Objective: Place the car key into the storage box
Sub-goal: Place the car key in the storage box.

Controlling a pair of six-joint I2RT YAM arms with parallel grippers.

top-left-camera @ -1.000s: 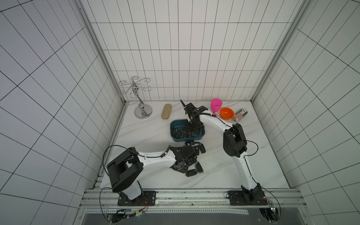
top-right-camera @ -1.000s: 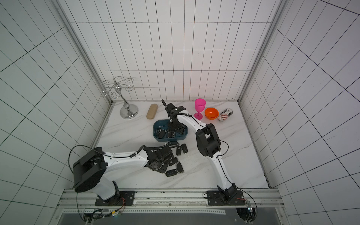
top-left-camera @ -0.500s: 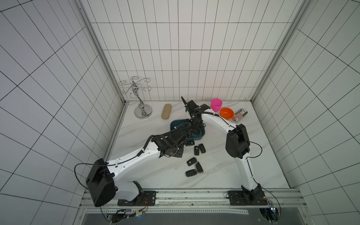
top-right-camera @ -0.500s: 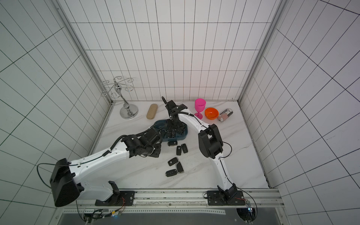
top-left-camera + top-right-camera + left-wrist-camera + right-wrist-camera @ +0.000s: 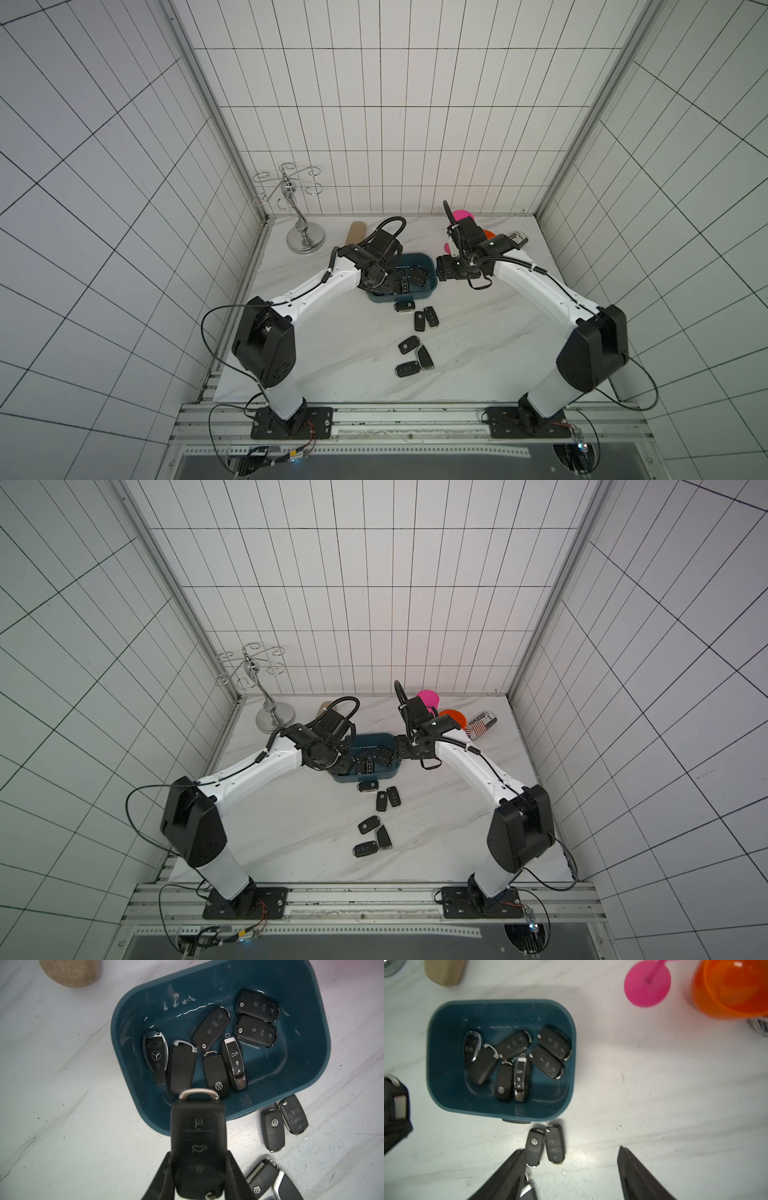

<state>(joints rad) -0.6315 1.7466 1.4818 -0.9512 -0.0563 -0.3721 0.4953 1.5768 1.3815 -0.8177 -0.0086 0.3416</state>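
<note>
1. L gripper [image 5: 198,1154] is clamping a black plastic flip car key [image 5: 197,1136] by its sides. The key's buttons are facing the wrist cam and its silver loop end is pointing out past the fingertips.
2. That car key is hanging over the 9 o'clock end of the shallow dark teal plastic storage box [image 5: 307,1028] w/ rounded corners. In a top view the L gripper [image 5: 388,286] is sitting at that same end.
3. Storage box [image 5: 419,294] is sitting on the white marble-look tabletop [image 5: 353,345], twd the 12 o'clock side of centre. Seven other black key fobs [image 5: 216,1072] are lying inside, some touching.
4. R gripper [image 5: 571,1148] is standing w/ jaws spread wide, nothing btwn them. In a top view the R gripper [image 5: 441,274] is hanging just outside the box's 3 o'clock end.
5. Six loose black fobs [image 5: 419,321] are lying on the tabletop at 6 o'clock of the box, the nearest just beside its wall.
6. Pink plastic goblet [image 5: 428,698] and round orange bowl [image 5: 455,715] are standing at 1–2 o'clock of the box, a chrome wire stand [image 5: 305,240] at 10 o'clock, and a tan oblong block [image 5: 356,230] at 11 o'clock.
</note>
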